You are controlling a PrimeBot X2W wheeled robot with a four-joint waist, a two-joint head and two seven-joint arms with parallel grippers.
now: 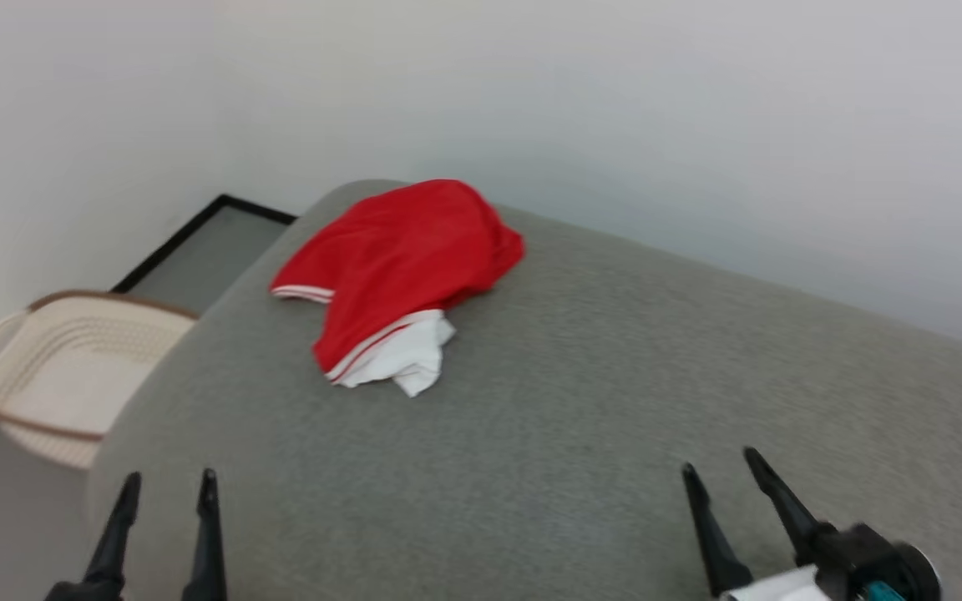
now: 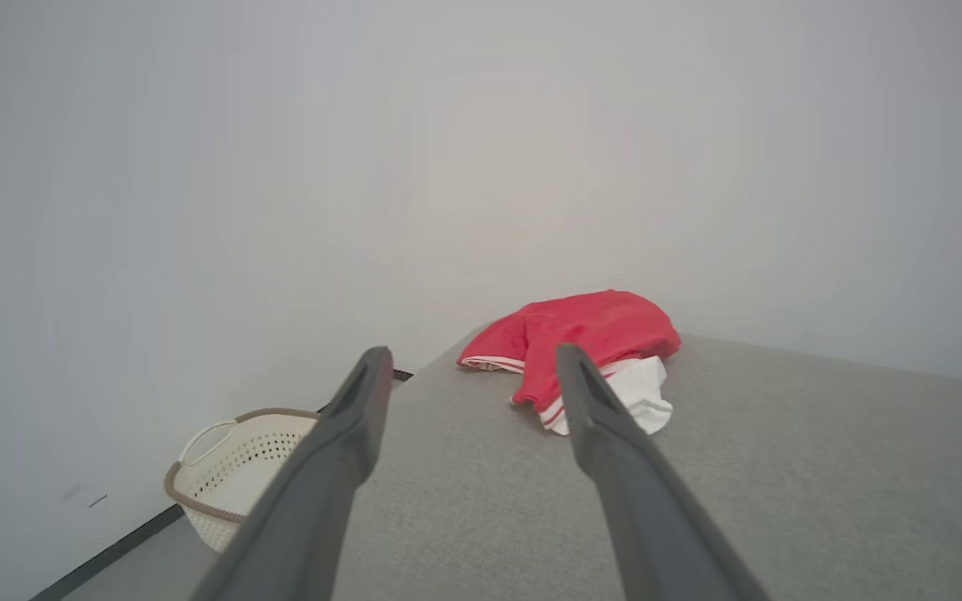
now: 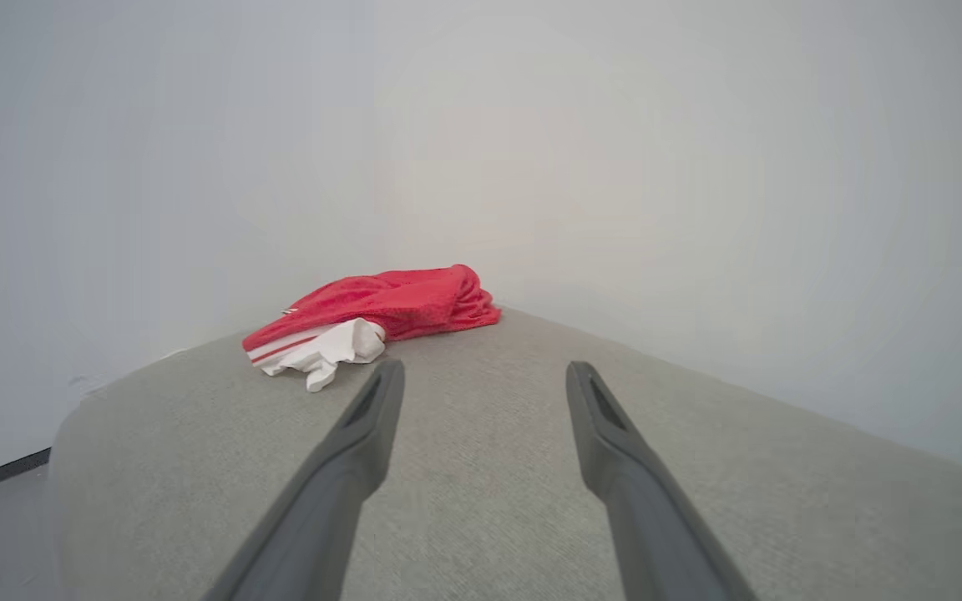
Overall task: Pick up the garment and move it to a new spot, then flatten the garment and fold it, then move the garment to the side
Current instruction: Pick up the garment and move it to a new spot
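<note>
Nearest us, over the near edge of the grey padded surface point(image 1: 573, 434): left gripper point(image 1: 170, 476) above its near left part, fingers spread wide, nothing between them. Right gripper point(image 1: 719, 461) above its near right part, likewise released and empty. Both sets of dark fingers point across the surface toward its far side, and neither touches the cloth

Off the surface's left edge, down on the floor point(image 1: 22, 517), we note a cream perforated basket point(image 1: 72, 367) with a brown rim. It stands just beside the surface's rounded left corner; we cannot tell whether it touches

Farther on, at the far left corner of the surface, lies the garment point(image 1: 402, 267): a crumpled red heap, well apart from both grippers. A white sleeve with red-and-white striped trim pokes out on its near side, and another striped edge shows on its left. Print not visible to us from here

Beyond the surface's far edge, a plain pale wall point(image 1: 615, 108)
</note>
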